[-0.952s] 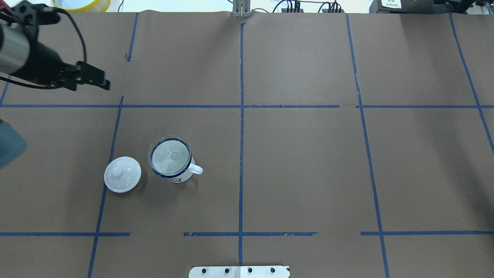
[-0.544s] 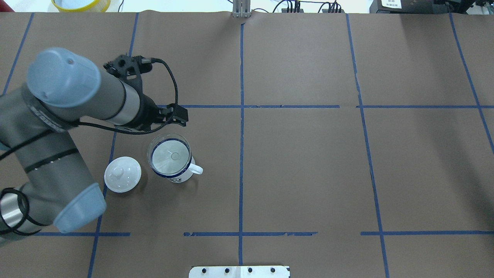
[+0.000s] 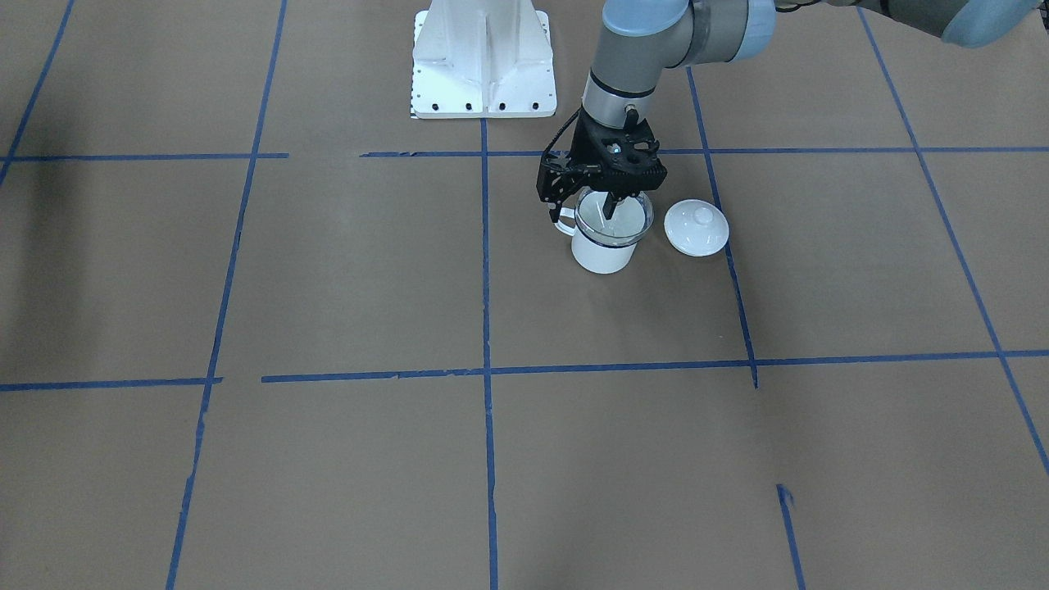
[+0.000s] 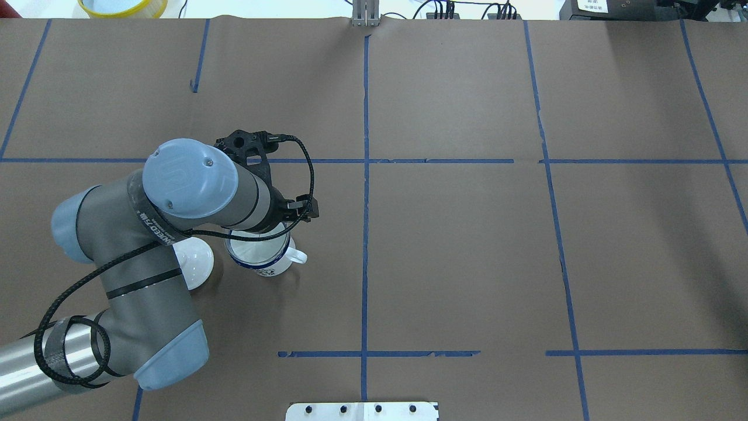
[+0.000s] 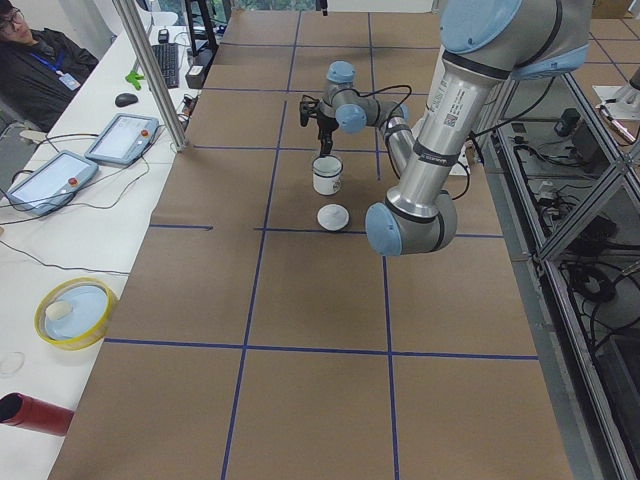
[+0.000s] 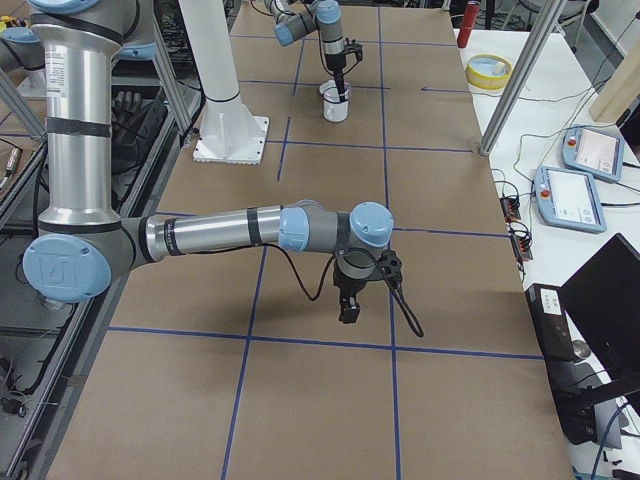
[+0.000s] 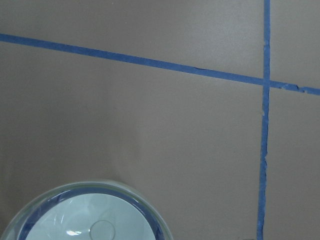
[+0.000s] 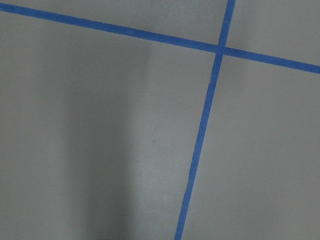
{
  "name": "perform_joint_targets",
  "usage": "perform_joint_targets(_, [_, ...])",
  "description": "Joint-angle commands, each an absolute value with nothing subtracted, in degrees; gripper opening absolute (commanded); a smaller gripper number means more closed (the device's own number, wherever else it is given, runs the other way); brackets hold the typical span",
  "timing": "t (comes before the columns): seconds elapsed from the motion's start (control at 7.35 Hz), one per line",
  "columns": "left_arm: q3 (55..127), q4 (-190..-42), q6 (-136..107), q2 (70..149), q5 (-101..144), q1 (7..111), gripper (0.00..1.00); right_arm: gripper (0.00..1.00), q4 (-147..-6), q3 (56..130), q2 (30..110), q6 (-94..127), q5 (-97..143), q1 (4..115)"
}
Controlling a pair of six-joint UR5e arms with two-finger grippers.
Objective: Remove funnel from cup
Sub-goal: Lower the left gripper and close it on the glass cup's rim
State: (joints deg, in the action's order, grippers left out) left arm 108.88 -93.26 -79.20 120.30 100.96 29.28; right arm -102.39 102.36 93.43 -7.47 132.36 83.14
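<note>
The cup (image 3: 602, 254), a white mug with a dark blue rim, stands left of the table's middle, and the clear funnel (image 3: 633, 220) sits in its mouth. My left gripper (image 3: 582, 209) hangs straight down over them and is open. One finger (image 3: 610, 206) reaches inside the funnel and the other is outside, by the handle. In the overhead view my arm hides only part of the funnel (image 4: 257, 251) and cup (image 4: 272, 266). The left wrist view shows the funnel's rim (image 7: 127, 189). My right gripper (image 6: 348, 300) hovers over bare table far away; I cannot tell its state.
A white domed lid (image 3: 697, 228) with a knob lies on the table beside the mug, half under my left arm in the overhead view (image 4: 198, 257). The white robot base (image 3: 483, 57) stands behind. A yellow bowl (image 5: 72, 312) sits on the side table.
My left arm has swung in from the table's far left corner and now stands over the mug, its gripper lowered onto the funnel. Mug, funnel and lid have not moved.
</note>
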Motion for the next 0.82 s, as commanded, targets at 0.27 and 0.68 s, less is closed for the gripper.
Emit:
perform_joint_targets(0.27, [108.9, -93.2, -79.2, 120.1, 100.9, 29.2, 0.00, 1.00, -102.4, 102.3, 93.4, -7.5, 132.4, 83.1])
perform_joint_targets(0.68, [112.3, -90.1, -78.8, 120.4, 101.1, 29.4, 0.00, 1.00, -102.4, 102.4, 93.4, -7.5, 132.4, 83.1])
